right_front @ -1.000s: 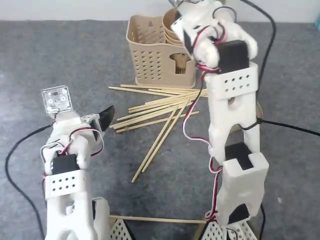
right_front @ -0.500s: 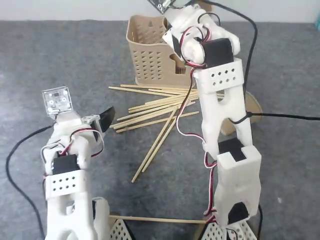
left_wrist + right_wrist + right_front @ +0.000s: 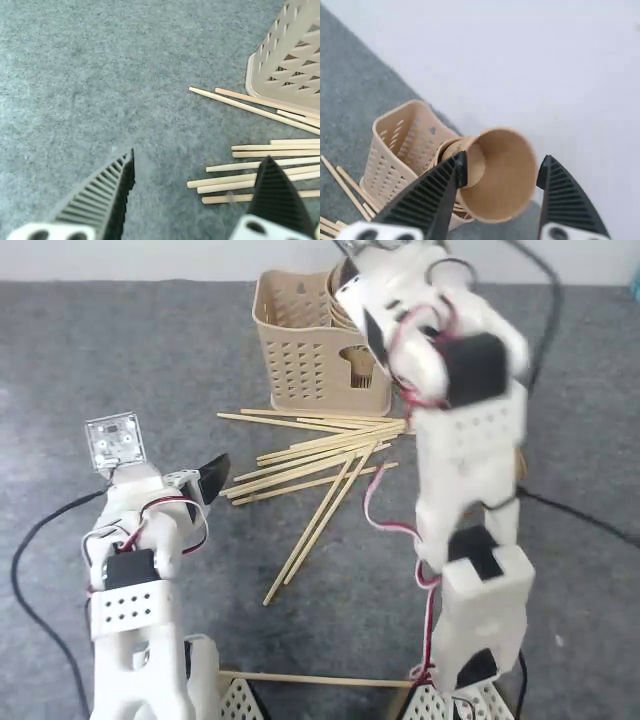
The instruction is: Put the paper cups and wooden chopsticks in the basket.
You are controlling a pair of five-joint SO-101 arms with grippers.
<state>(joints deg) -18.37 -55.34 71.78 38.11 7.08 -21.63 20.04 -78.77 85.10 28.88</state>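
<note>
Left claw [image 3: 208, 475] hangs low over the grey carpet [image 3: 120, 350] at about 8 o'clock, its dark tip just beside the near ends of the wooden chopsticks [image 3: 310, 455], which lie fanned across the centre. The basket [image 3: 300, 360] stands upright at 12 o'clock with paper cups [image 3: 342, 295] nested inside, toward its 3 o'clock side. The right arm [image 3: 465, 430] rises from 5 o'clock and leans over the basket at 1 o'clock. One stray chopstick [image 3: 320, 678] lies crosswise at 6 o'clock, between the two arm bases.

From the left wrist, the left claw [image 3: 200, 157] is spread wide with nothing between its fingers. The chopstick ends [image 3: 235, 180] rest on the carpet just beyond one finger. A corner of the basket [image 3: 295, 55] stands farther off, with two sticks running close along its foot.

From the right wrist, the right claw [image 3: 505, 157] is spread too and straddles the topmost paper cup [image 3: 502, 185]. That cup is tilted, mouth toward the camera, and seated in the stack that leans out of the basket [image 3: 400, 140]. One finger looks to touch its side and the other sits just beside the rim. Whether they press it I cannot tell, but the cup seems borne by the stack.

By my reading the cups are in or nearly settled, save one that still lies on the carpet, mostly hidden behind the right arm. The chopsticks are all left to do too, since every stick in sight lies on the carpet.
</note>
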